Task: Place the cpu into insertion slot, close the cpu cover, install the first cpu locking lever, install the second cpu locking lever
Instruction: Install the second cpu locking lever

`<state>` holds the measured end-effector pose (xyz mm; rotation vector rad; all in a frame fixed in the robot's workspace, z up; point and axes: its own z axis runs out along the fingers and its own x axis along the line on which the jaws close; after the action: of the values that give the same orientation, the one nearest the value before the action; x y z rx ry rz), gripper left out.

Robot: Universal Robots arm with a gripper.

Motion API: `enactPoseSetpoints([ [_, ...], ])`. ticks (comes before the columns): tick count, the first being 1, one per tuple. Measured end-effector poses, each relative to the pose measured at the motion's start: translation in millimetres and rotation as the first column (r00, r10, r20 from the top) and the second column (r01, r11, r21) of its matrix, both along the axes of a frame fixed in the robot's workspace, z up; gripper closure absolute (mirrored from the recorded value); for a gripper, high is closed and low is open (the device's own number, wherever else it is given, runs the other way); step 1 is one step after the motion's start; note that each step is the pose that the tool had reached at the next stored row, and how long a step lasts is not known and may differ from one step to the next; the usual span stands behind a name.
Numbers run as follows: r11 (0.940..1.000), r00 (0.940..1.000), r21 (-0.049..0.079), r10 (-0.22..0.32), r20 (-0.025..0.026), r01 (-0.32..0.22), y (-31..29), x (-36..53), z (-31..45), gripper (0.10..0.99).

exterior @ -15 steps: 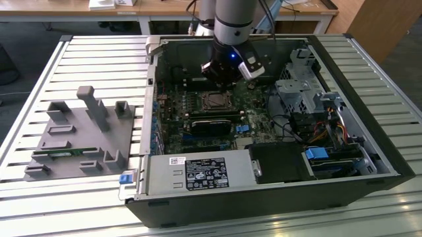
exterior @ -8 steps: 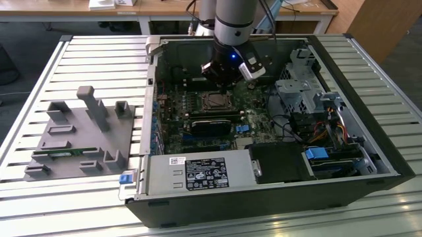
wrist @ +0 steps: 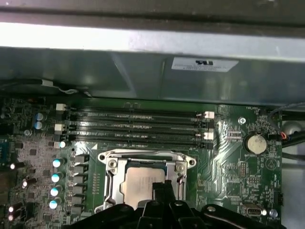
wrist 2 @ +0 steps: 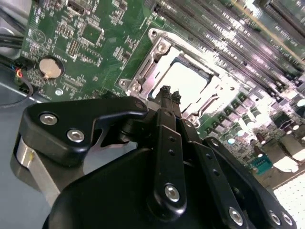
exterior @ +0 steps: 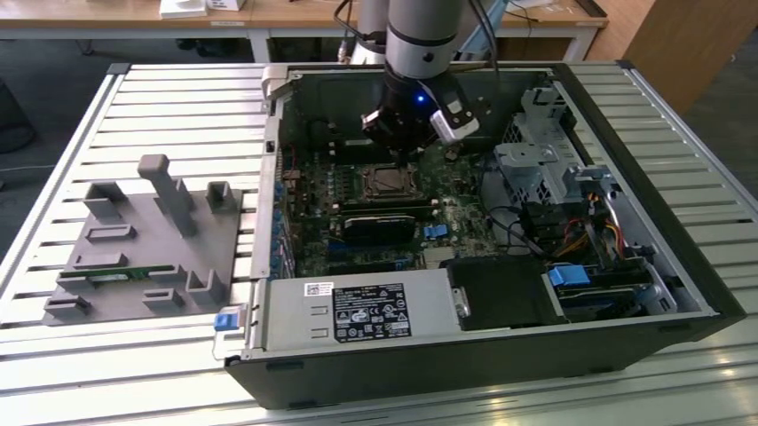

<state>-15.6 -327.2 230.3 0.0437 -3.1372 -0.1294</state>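
The cpu [wrist 2: 187, 82] [wrist: 139, 185] lies flat in the insertion slot [exterior: 385, 182], its pale silvery top showing. The cpu cover [wrist 2: 143, 71] [wrist: 110, 183], a thin metal frame, lies down around the chip. My gripper [wrist 2: 169, 92] [wrist: 160, 189] is shut with nothing between its fingertips. It hovers just over one edge of the socket, beside the chip. In the exterior view the gripper [exterior: 404, 156] hangs over the far side of the socket. I cannot tell how the locking levers stand.
The green motherboard [exterior: 468, 222] lies inside an open computer case [exterior: 663, 266] on a slatted table. Memory slots [wrist: 138, 126] run beside the socket and a coin battery [wrist: 256, 142] sits close by. A grey fixture block [exterior: 142, 248] stands at the exterior view's left.
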Motion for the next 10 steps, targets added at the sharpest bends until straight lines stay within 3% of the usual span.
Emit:
enactPoseSetpoints([
  [4, 1.0, 1.0, 0.001, 0.0, -0.0001, 0.0, -10.7, 0.0, 0.0, 0.98],
  [6, 1.0, 1.0, 0.005, 0.0, -0.0046, 0.0, -14.7, 0.0, 0.0, 0.98],
  [8, 0.9997, 0.9999, 0.025, 0.0, -0.0149, 0.0, -16.8, 0.0, -0.1, 0.98],
  [10, 0.9988, 0.9999, 0.049, 0.001, -0.0168, 0.0, -19.2, 0.0, -0.2, 0.98],
])
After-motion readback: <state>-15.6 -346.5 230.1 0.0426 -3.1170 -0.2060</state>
